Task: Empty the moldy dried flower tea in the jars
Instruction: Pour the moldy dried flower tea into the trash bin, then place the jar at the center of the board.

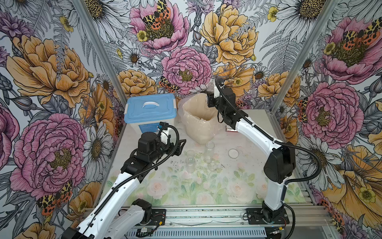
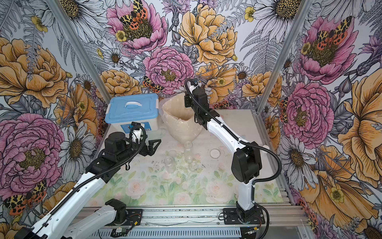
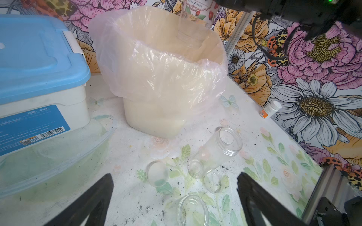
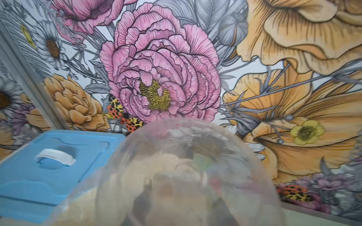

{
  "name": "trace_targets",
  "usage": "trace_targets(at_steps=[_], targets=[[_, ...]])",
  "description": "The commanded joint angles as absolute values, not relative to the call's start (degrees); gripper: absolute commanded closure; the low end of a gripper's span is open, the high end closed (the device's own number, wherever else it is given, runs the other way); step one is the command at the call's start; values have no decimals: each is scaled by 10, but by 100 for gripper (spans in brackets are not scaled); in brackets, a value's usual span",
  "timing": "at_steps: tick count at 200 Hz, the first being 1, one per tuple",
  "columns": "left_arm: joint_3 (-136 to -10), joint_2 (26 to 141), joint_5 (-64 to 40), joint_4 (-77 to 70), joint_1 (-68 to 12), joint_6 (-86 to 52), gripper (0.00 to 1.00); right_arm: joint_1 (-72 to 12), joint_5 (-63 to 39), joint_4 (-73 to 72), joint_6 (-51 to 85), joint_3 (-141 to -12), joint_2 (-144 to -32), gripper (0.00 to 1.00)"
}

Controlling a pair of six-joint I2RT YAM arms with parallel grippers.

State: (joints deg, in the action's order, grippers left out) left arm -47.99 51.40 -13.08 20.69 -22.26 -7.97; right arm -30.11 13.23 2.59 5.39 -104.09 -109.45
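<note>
My right gripper (image 1: 213, 93) is shut on the wide labelled jar (image 3: 194, 21) and holds it tipped, mouth down, over the bag-lined bin (image 1: 198, 115). In the right wrist view the jar (image 4: 186, 166) is a blur in front of my gripper (image 4: 182, 209), and its contents cannot be made out. Two plain clear jars sit on the table without lids: one lies on its side (image 3: 215, 150), the other (image 3: 193, 209) stands upright. The left gripper (image 3: 174, 197) hovers open above them. Of the tea, only dark crumbs (image 3: 145, 209) show on the table.
A blue-lidded white storage box (image 1: 151, 107) stands left of the bin. Two small clear lids (image 3: 158, 174) (image 3: 213, 182) lie by the jars, and a round white lid (image 1: 233, 153) to their right. A tiny orange-labelled bottle (image 3: 270, 109) lies against the right wall.
</note>
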Motion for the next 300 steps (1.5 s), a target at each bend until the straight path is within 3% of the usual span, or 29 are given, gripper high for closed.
trace_targets(at_steps=[1,29,42,72,83,107,146,198,240,300], targets=[[-472,515,-140,194,-219,-79,1,-346,194,29,-35,-1066,-1091,79],[-471,515,-138,194,-218,-79,1,-278,25,12,211,-1046,-1073,81],[-471,515,-138,194,-218,-79,1,-287,33,17,168,-1054,-1077,81],[-471,516,-140,194,-218,-79,1,-345,188,29,-40,-1058,-1089,78],[-471,516,-139,194,-218,-79,1,-336,171,32,6,-1053,-1082,78],[-472,516,-139,194,-218,-79,1,-277,26,19,209,-1043,-1069,81],[-471,515,-140,195,-218,-79,1,-320,134,24,50,-1049,-1068,80],[-467,508,-144,172,-218,-94,1,-274,54,4,238,-1042,-1025,81],[-461,510,-186,19,-206,-305,1,-260,40,-30,342,-1018,-963,81],[-543,597,-270,-140,-212,-595,1,-233,14,-133,531,-860,-840,80]])
